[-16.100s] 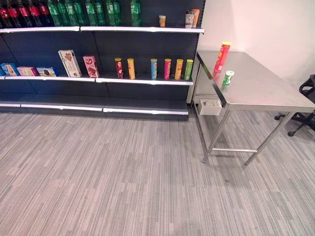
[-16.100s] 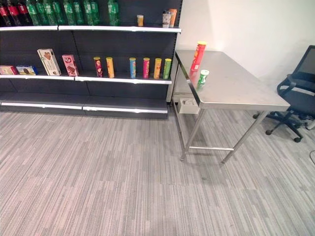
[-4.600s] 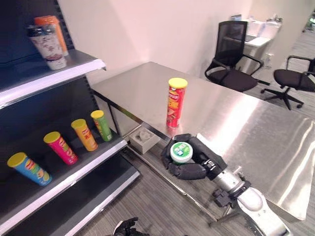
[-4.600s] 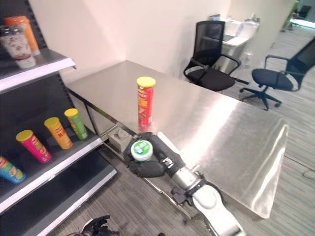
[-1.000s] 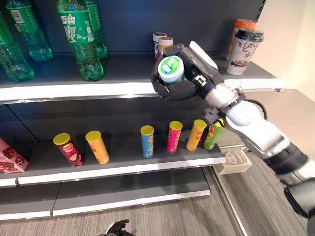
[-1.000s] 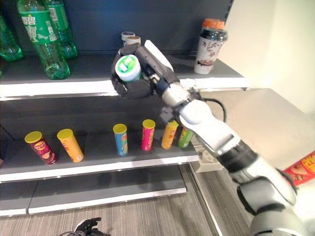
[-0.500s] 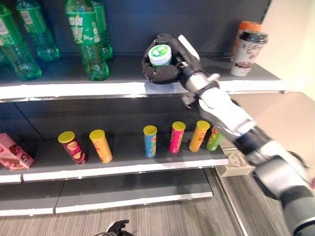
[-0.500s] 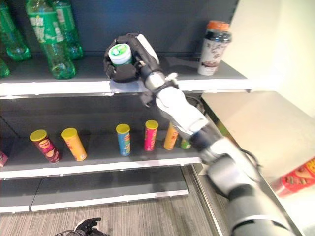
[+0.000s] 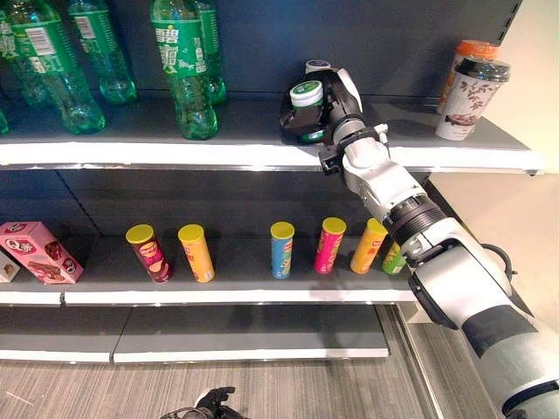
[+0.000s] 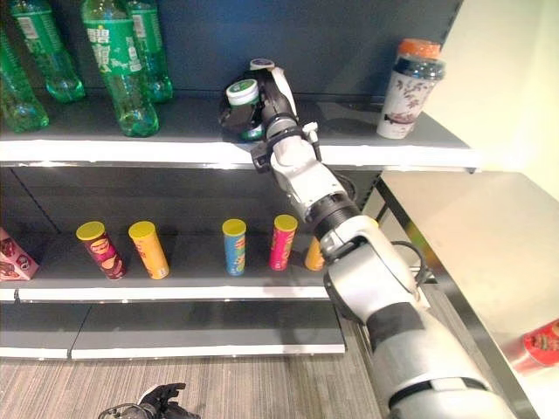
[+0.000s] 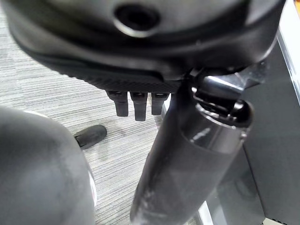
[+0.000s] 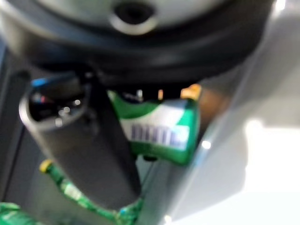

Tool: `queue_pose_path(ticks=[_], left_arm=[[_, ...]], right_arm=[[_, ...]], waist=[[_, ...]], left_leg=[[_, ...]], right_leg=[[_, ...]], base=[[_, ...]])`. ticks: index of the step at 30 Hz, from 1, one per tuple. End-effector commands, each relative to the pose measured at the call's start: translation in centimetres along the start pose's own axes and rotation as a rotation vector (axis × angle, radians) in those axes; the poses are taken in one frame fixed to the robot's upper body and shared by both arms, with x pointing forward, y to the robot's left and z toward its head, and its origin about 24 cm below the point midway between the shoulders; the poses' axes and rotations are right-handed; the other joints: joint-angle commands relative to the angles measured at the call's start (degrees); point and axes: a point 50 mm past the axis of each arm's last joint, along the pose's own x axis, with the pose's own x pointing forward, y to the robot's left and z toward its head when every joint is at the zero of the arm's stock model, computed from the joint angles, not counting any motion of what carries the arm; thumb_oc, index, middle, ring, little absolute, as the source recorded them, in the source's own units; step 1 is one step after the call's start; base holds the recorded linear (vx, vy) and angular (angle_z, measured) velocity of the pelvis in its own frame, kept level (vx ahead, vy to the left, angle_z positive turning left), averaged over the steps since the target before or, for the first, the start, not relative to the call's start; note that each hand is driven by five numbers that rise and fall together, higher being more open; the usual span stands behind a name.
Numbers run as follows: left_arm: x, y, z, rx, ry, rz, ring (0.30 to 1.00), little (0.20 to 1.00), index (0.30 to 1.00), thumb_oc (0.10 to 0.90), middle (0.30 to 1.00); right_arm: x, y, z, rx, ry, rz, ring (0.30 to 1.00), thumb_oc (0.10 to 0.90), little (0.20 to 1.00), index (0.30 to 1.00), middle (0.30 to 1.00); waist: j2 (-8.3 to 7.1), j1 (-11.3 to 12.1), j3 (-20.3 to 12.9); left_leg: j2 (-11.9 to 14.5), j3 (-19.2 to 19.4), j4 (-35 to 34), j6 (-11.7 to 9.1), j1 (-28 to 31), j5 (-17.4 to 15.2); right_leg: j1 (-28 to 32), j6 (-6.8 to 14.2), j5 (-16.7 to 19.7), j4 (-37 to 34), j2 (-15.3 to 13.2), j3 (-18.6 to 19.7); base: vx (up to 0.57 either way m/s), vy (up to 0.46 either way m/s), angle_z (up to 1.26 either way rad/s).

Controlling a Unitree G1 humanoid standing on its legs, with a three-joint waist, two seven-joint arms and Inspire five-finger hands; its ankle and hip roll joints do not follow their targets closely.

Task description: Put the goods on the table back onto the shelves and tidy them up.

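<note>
My right hand (image 9: 321, 112) reaches over the top shelf (image 9: 262, 153), its fingers (image 9: 293, 118) curled around a small green can (image 9: 306, 98) with a white lid bearing a green mark. In the right wrist view the can (image 12: 161, 129) shows a green wall and a white label panel with a barcode, pressed between thumb and palm. The can is upright, at the top shelf's front part, roughly mid-shelf; I cannot tell whether its base touches the shelf.

Just behind the hand stands another small can (image 9: 317, 66) with a pale lid. To the left of the hand are green bottles (image 9: 186, 65), the nearest one close to the shelf's front edge. At the right end of the same shelf are two lidded cups (image 9: 469, 92), one behind the other.

On the middle shelf (image 9: 236, 292) below stand six tall tubes (image 9: 281, 249) in a row, tilted in this view, in dark red, yellow, blue, pink, orange and green; a pink box (image 9: 39, 251) lies at the far left.

My left hand (image 11: 136, 101) hangs low over the grey striped floor (image 9: 262, 388), its fingers (image 11: 135, 105) straight and apart, holding nothing. To the right, beyond the shelves' end, is the steel table (image 10: 463, 236), with a red tube (image 10: 541, 342) standing near its left edge.
</note>
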Motion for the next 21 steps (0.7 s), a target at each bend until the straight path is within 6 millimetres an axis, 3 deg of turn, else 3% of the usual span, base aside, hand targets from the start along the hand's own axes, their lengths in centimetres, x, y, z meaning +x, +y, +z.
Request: queue_pose_path(ticks=[1, 7, 8, 9, 10, 21], left_arm=[[0.4, 1.8, 2.0, 0.078, -0.051, 0.035, 0.9, 0.9, 0.9, 0.8, 0.9], [0.4, 1.8, 2.4, 0.092, -0.057, 0.039, 0.9, 0.9, 0.9, 0.8, 0.9], [0.4, 1.8, 2.4, 0.092, -0.057, 0.039, 0.9, 0.9, 0.9, 0.8, 0.9], [0.4, 1.7, 2.3, 0.092, -0.057, 0.038, 0.9, 0.9, 0.9, 0.8, 0.9], [0.4, 1.7, 2.3, 0.088, -0.056, 0.04, 0.9, 0.9, 0.9, 0.8, 0.9], [0.3, 2.1, 1.3, 0.03, -0.027, 0.069, 0.9, 0.9, 0.9, 0.8, 0.9]], right_arm=[[1.2, -3.0, 6.6, -0.058, -0.165, -0.116, 0.3, 0.4, 0.3, 0.3, 0.3], [0.9, -3.7, 6.2, -0.058, -0.176, -0.127, 0.328, 0.419, 0.328, 0.328, 0.328], [0.9, -3.7, 6.2, -0.058, -0.176, -0.127, 0.488, 0.525, 0.488, 0.488, 0.488], [0.7, -3.9, 6.3, -0.072, -0.197, -0.124, 0.792, 0.728, 0.792, 0.792, 0.792], [0.6, -4.0, 6.3, -0.076, -0.204, -0.126, 0.9, 0.8, 0.9, 0.9, 0.9], [-1.5, -6.3, 7.5, -0.055, -0.361, -0.16, 0.9, 0.8, 0.9, 0.9, 0.9]], waist=[[-3.06, 1.45, 0.96], [-2.92, 0.8, 0.94], [-2.92, 0.82, 0.94], [-2.87, 0.62, 0.97], [-2.82, 0.57, 1.04], [-2.12, -0.4, 1.53]], left_leg=[[-1.0, -0.68, 0.59, 0.31, 2.79, -8.22], [-0.99, -0.55, 0.59, 0.25, 3.13, -8.44], [-0.99, -0.55, 0.59, 0.25, 3.14, -8.44], [-1.0, -0.51, 0.59, 0.24, 3.25, -8.51], [-0.97, -0.49, 0.59, 0.24, 3.31, -8.56], [-1.12, 0.22, 0.59, 0.13, 3.79, -8.78]], right_leg=[[2.51, 1.0, 1.19, 1.59, -2.1, -0.1], [2.69, 0.95, 1.3, 1.38, -2.08, -0.07], [2.69, 0.95, 1.3, 1.39, -2.08, -0.07], [2.75, 0.95, 1.18, 1.35, -2.02, 0.03], [2.75, 0.92, 1.1, 1.38, -2.02, 0.0], [2.78, 0.93, 0.6, 1.95, -2.19, 0.12]], base=[[0.0, 0.0, 0.0], [0.0, -0.001, 0.01], [0.0, 0.0, 0.0], [0.0, 0.0, 0.0], [0.0, 0.0, 0.0], [0.0, 0.0, 0.0]])
